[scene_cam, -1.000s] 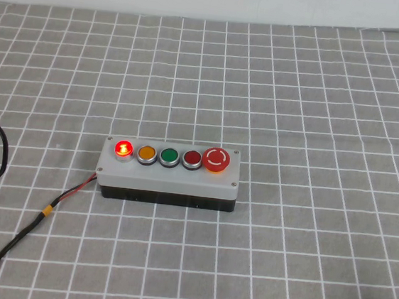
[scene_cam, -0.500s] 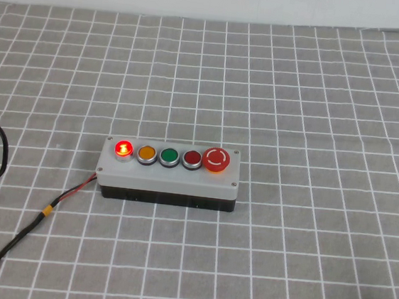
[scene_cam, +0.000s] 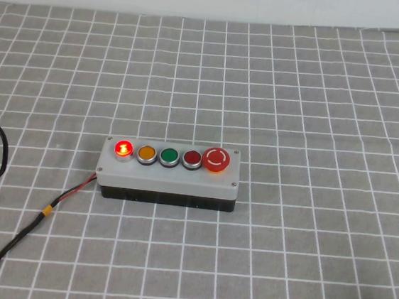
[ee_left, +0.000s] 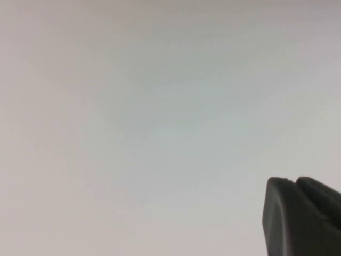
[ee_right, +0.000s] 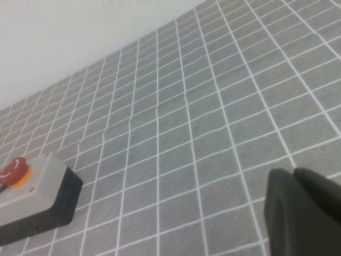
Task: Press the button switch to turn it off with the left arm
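The button switch [scene_cam: 123, 149] glows bright red at the left end of the five-button row on the grey box [scene_cam: 168, 180], mid-table in the high view. Neither arm shows in the high view. In the left wrist view my left gripper [ee_left: 294, 181] shows only as black fingertips pressed together against a blank pale background; the box is out of that view. My right gripper [ee_right: 293, 172] also has its fingertips together, low over the grid cloth, well away from the box's end [ee_right: 40, 186].
The row also holds orange [scene_cam: 146, 152], green [scene_cam: 169, 155], dark red [scene_cam: 192, 158] and large mushroom [scene_cam: 217, 159] buttons. A black cable [scene_cam: 11, 244] with red wires runs from the box's left end to the front left. Grey checked cloth [scene_cam: 317, 119] covers the table.
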